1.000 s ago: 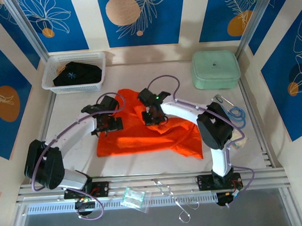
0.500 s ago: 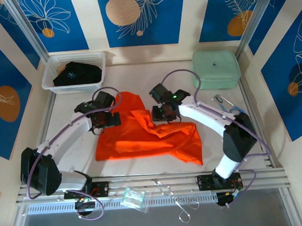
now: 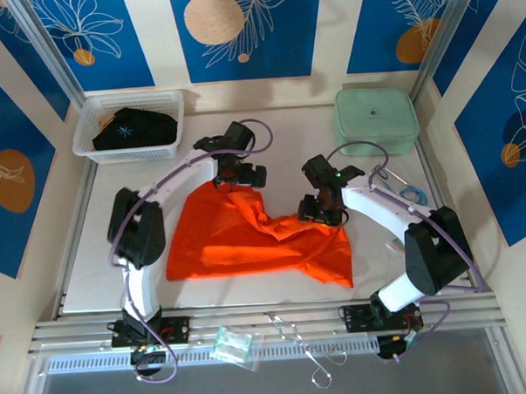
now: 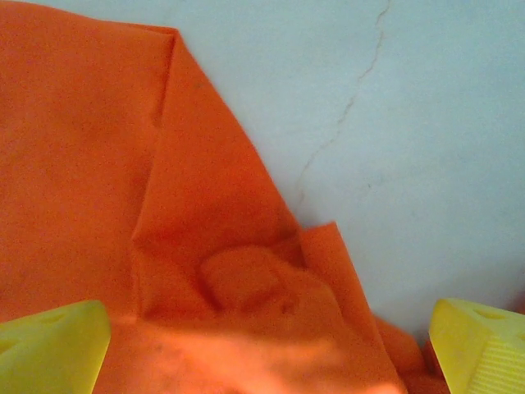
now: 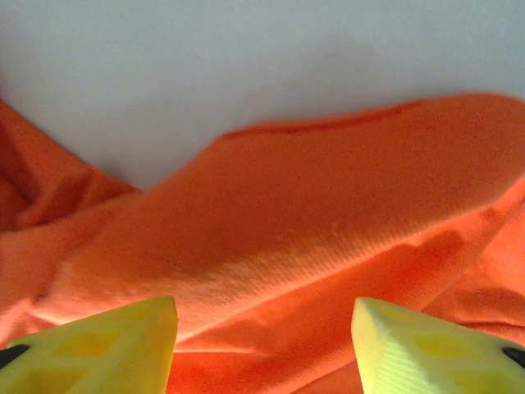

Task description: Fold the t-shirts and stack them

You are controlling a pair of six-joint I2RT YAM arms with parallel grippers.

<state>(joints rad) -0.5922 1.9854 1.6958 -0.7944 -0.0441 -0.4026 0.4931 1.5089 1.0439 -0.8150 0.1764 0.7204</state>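
- Orange t-shirt [image 3: 239, 246] is lying rumpled at mid-table, its long axis running left to right across both arms.
- Left gripper [image 3: 238, 174] is hovering at the shirt's far left corner, jaws spread wide, gripping nothing.
- Right gripper [image 3: 323, 208] is hanging over the far right edge, jaws apart above a raised fold, pinching nothing.
- Each arm is sitting nearest its own far corner.
- The black t-shirt [image 3: 133, 128] is resting in the basket [image 3: 130, 155], well apart.

Overhead view spans table [image 3: 278, 135]; 2 close wrist views, apparently downward, share orange t-shirt [image 3: 239, 242].
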